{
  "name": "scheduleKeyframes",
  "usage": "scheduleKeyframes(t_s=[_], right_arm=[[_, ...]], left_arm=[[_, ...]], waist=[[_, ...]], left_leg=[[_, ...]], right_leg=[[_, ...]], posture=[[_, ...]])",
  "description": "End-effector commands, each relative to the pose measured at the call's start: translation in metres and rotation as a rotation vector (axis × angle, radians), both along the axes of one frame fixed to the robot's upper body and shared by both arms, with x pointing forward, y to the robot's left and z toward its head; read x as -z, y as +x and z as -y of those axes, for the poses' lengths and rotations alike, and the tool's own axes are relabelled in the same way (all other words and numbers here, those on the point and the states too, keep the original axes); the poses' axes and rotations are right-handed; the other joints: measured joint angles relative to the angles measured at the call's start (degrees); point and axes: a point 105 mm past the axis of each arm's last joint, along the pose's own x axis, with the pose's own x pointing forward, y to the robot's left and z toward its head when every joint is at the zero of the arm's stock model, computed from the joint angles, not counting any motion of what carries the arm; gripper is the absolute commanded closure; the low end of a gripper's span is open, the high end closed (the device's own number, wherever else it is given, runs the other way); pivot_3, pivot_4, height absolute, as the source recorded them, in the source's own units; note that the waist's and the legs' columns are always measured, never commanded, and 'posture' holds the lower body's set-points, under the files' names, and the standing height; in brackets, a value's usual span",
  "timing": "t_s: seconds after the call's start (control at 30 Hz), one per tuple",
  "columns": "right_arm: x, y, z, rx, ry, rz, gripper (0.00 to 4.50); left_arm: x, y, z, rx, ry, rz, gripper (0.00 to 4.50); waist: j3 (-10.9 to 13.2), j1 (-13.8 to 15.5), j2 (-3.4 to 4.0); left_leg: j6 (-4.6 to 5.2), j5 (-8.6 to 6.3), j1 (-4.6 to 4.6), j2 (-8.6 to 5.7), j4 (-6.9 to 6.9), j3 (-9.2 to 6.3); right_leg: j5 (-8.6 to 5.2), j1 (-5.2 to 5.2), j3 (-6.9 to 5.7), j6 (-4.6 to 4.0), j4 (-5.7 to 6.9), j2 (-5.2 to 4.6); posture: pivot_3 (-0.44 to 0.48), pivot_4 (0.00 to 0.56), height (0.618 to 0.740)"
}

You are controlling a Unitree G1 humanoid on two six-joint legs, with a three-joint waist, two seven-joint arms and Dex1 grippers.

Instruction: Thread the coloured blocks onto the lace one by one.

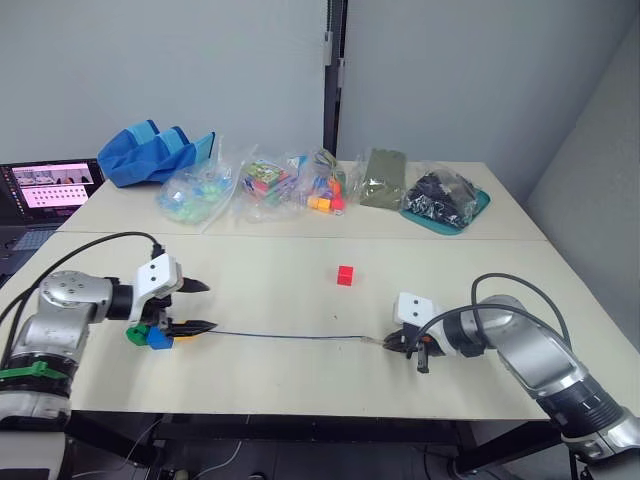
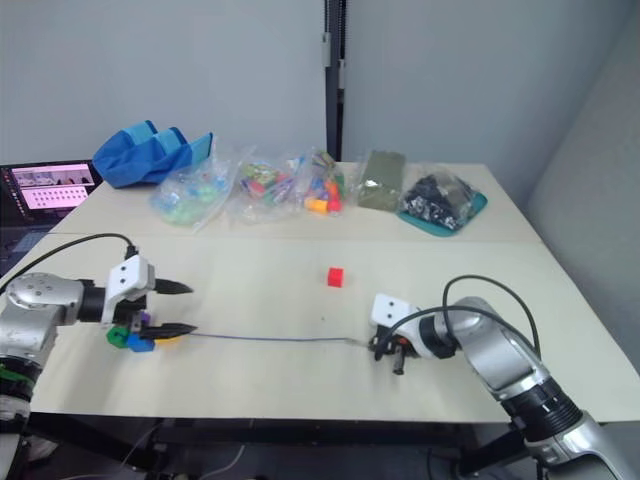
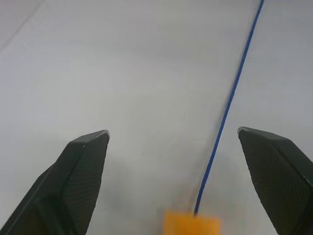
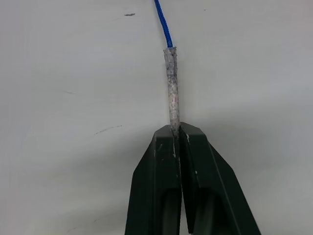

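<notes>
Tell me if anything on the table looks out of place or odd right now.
One thing stands out: the red block sits alone mid-table, apart from the blocks clustered by the open left gripper at the lace's far end. The right gripper pinches the lace's frayed, pale tip.

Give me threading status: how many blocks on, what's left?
Done: green, blue, purple and orange blocks sit bunched at the lace's far end, by the open left gripper. In hand: the right gripper pinches the lace's stiff tip. Left: the red block lies loose on the table.
</notes>
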Motion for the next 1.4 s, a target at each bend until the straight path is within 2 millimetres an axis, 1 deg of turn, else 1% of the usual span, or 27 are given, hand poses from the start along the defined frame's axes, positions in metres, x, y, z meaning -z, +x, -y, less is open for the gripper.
scheduleKeyframes(t_s=[0.03,0.07,0.13,0.27,0.33,0.37,0.43,0.5,0.57,0.77,0.93,1.0,1.03,1.13,1.33,1.37,1.4], right_arm=[[0.002,-0.002,-0.006,-0.059,-0.046,0.001,4.5],[0.003,-0.003,-0.008,-0.081,-0.06,-0.005,4.5],[0.002,-0.004,-0.012,-0.113,-0.075,-0.024,4.5],[-0.003,-0.005,-0.019,-0.158,-0.086,-0.026,4.5],[-0.006,-0.004,-0.024,-0.18,-0.08,-0.02,4.5],[-0.007,-0.004,-0.026,-0.187,-0.077,-0.019,4.5],[-0.007,-0.005,-0.029,-0.197,-0.07,-0.025,4.5],[-0.005,-0.008,-0.033,-0.21,-0.061,-0.047,4.5],[-0.004,-0.009,-0.036,-0.216,-0.056,-0.054,4.5],[-0.003,-0.009,-0.037,-0.211,-0.054,-0.054,4.5],[-0.004,-0.008,-0.037,-0.204,-0.052,-0.051,4.5],[-0.004,-0.008,-0.037,-0.199,-0.053,-0.05,4.5],[-0.004,-0.007,-0.037,-0.195,-0.051,-0.05,4.5],[-0.004,-0.007,-0.037,-0.19,-0.047,-0.048,4.5],[-0.004,-0.007,-0.035,-0.175,-0.045,-0.051,4.5],[-0.004,-0.008,-0.034,-0.174,-0.045,-0.051,4.5],[-0.004,-0.008,-0.034,-0.172,-0.045,-0.052,4.5]], left_arm=[[-0.025,0.003,0.041,0.109,-0.133,0.118,0.05],[-0.023,0.006,0.059,0.141,-0.16,0.142,0.05],[-0.016,0.006,0.084,0.199,-0.191,0.147,0.05],[-0.001,-0.004,0.126,0.316,-0.245,0.115,0.05],[0.013,-0.01,0.147,0.372,-0.259,0.08,0.05],[0.018,-0.012,0.154,0.39,-0.257,0.067,0.05],[0.029,-0.01,0.162,0.38,-0.261,0.032,0.05],[0.046,-0.007,0.168,0.349,-0.263,-0.014,0.05],[0.058,-0.009,0.177,0.358,-0.255,-0.043,0.05],[0.068,-0.013,0.197,0.392,-0.27,-0.064,0.05],[0.079,-0.012,0.202,0.383,-0.258,-0.081,0.05],[0.084,-0.011,0.203,0.377,-0.251,-0.096,0.62],[0.084,-0.011,0.204,0.373,-0.258,-0.098,0.88],[0.083,-0.011,0.203,0.372,-0.278,-0.104,1.88],[0.084,-0.011,0.187,0.353,-0.282,-0.119,3.85],[0.084,-0.012,0.186,0.356,-0.278,-0.122,4.3],[0.084,-0.013,0.186,0.363,-0.275,-0.125,4.47]], waist=[[0.0,-0.02,0.0],[0.0,0.01,0.0],[-0.02,0.08,-0.02],[-0.02,-0.31,-0.03],[-0.02,-0.27,-0.02],[-0.02,-0.23,-0.03],[-0.02,-0.16,-0.03],[-0.01,-0.16,-0.03],[-0.01,-0.18,-0.03],[-0.01,-0.02,-0.03],[-0.02,0.0,-0.03],[-0.02,0.08,-0.03],[-0.02,0.17,-0.02],[-0.02,0.3,-0.02],[-0.02,0.11,-0.02],[-0.03,0.02,-0.02],[-0.03,-0.05,-0.02]], left_leg=[[0.0,0.0,0.0,0.0,0.01,0.0],[0.0,0.0,0.0,0.0,0.01,-0.01],[0.0,0.0,0.01,-0.01,0.07,-0.01],[0.01,0.0,-0.01,-0.01,0.09,-0.02],[0.01,0.0,-0.02,-0.02,0.08,-0.02],[0.01,0.0,-0.02,-0.02,0.09,-0.02],[0.01,0.0,-0.02,-0.03,0.1,-0.02],[0.01,0.0,-0.02,-0.03,0.11,-0.03],[0.01,0.0,-0.03,-0.03,0.12,-0.03],[0.01,0.0,-0.04,-0.04,0.12,-0.04],[0.01,0.0,-0.03,-0.04,0.12,-0.04],[0.01,0.0,-0.02,-0.05,0.14,-0.04],[0.01,0.0,-0.02,-0.06,0.14,-0.04],[0.01,0.0,-0.01,-0.06,0.16,-0.05],[0.0,0.0,-0.01,-0.06,0.16,-0.05],[0.01,0.0,0.0,-0.06,0.15,-0.05],[0.01,0.0,0.01,-0.06,0.14,-0.05]], right_leg=[[0.0,0.0,0.01,0.0,0.01,0.0],[0.0,0.01,0.0,0.0,0.01,0.0],[0.01,0.04,-0.01,0.0,0.01,0.0],[0.02,0.03,0.01,0.0,-0.01,0.01],[0.01,0.03,0.01,0.0,-0.01,0.0],[0.01,0.04,0.01,0.0,-0.02,0.0],[0.01,0.04,0.01,0.0,-0.03,0.0],[0.01,0.04,0.01,0.0,-0.02,0.0],[0.01,0.04,0.01,0.0,-0.02,0.0],[0.01,0.04,-0.01,0.0,-0.02,0.0],[0.01,0.05,0.0,0.0,-0.03,0.0],[0.01,0.08,0.0,0.01,-0.03,-0.01],[0.02,0.08,0.0,0.01,-0.03,-0.01],[0.02,0.11,-0.01,0.02,-0.03,-0.01],[0.02,0.1,-0.01,0.02,-0.02,-0.01],[0.02,0.1,-0.01,0.02,-0.02,-0.01],[0.02,0.1,-0.01,0.02,-0.02,-0.01]], posture=[[0.0,0.15,0.74],[0.0,0.15,0.74],[0.0,0.15,0.74],[0.0,0.15,0.74],[0.0,0.15,0.74],[0.0,0.15,0.74],[0.0,0.15,0.74],[0.0,0.15,0.74],[0.0,0.15,0.74],[0.0,0.15,0.74],[0.0,0.15,0.74],[0.0,0.15,0.74],[0.0,0.15,0.74],[0.0,0.15,0.74],[0.0,0.15,0.74],[0.0,0.15,0.74],[0.0,0.15,0.74]])
